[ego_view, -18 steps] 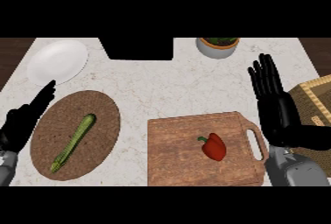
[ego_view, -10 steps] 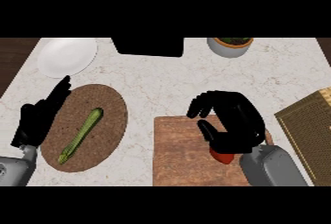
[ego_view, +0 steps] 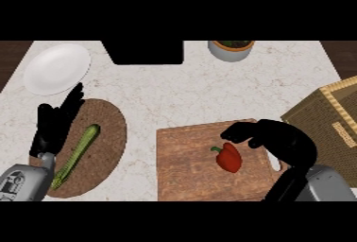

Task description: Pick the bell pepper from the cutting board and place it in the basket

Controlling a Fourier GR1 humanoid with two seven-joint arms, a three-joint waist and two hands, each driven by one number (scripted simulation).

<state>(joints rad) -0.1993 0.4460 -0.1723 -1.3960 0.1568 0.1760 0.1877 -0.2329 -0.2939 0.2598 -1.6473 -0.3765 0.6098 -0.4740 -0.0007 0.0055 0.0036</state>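
A red bell pepper (ego_view: 229,158) with a green stem lies on the wooden cutting board (ego_view: 188,165) at the front middle. My right hand (ego_view: 282,142) comes in from the lower right and sits just off the pepper's right side. Its fingers (ego_view: 241,132) curl near the pepper's far end, and the whole pepper stays in view. The woven basket (ego_view: 333,118) stands at the right edge, just beyond this hand. Over at the left edge, my left hand (ego_view: 55,127) rests open with straight fingers pointing up.
A green cucumber (ego_view: 78,153) lies on a round woven mat (ego_view: 108,137) beside the left hand. A white plate (ego_view: 57,68) is at the back left. A dark box (ego_view: 148,52) and a grey plant pot (ego_view: 230,49) stand along the back.
The right hand came down from an open, raised pose by the basket onto the board and curled at the pepper. The view shifted slightly. The left hand moved a little to the right.
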